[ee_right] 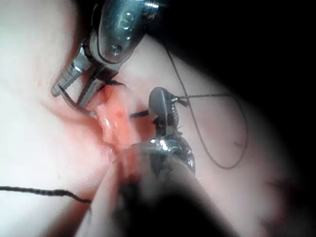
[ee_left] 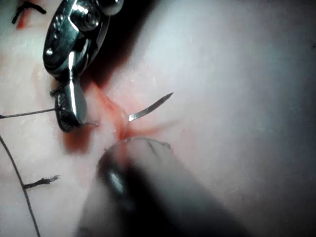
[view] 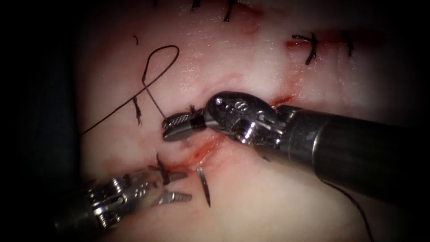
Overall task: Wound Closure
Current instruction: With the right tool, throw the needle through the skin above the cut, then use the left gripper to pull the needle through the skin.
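Jaws of your left tool (view: pixel 172 187) at lower left stand apart, nothing visibly between them, just left of the cut (view: pixel 204 152). Needle (view: pixel 204 186) sticks out of the tissue (view: pixel 268 206) just right of that tool. At centre, your right tool (view: pixel 177 126) is clamped on the needle's rear end, by the thread (view: pixel 154 74), which loops toward upper left. Left wrist view shows the needle (ee_left: pixel 150 107) rising from the cut's edge.
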